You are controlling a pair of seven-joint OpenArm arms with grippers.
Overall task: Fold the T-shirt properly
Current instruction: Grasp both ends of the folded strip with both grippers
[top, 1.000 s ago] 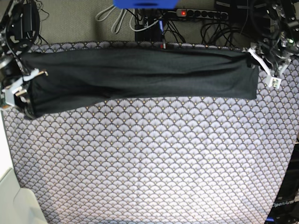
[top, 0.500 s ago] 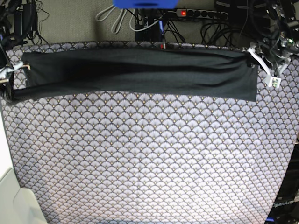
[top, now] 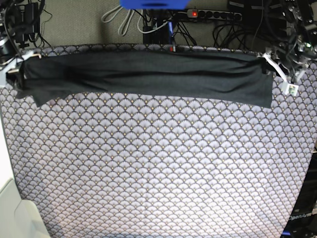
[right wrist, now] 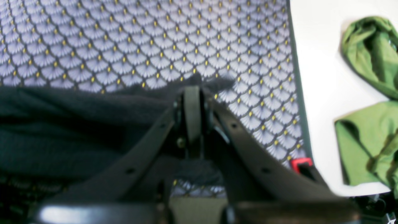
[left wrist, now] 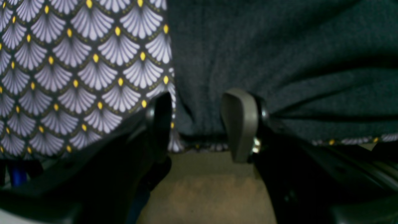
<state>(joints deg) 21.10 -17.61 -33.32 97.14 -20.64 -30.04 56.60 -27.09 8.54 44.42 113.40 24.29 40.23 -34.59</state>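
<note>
The dark charcoal T-shirt lies as a long folded band along the far edge of the scallop-patterned cloth. My right gripper is at the band's left end in the base view. In the right wrist view it is shut on the shirt's edge. My left gripper is at the band's right end. In the left wrist view it is open, its jaws apart on either side of the shirt's corner, which lies flat.
A power strip and cables lie behind the table. Green cloth sits on a white surface beside the patterned cloth's edge. A white object stands at the near left corner.
My right gripper has carried the shirt's left end toward the far edge, and the band there has become narrower. The left gripper has not moved.
</note>
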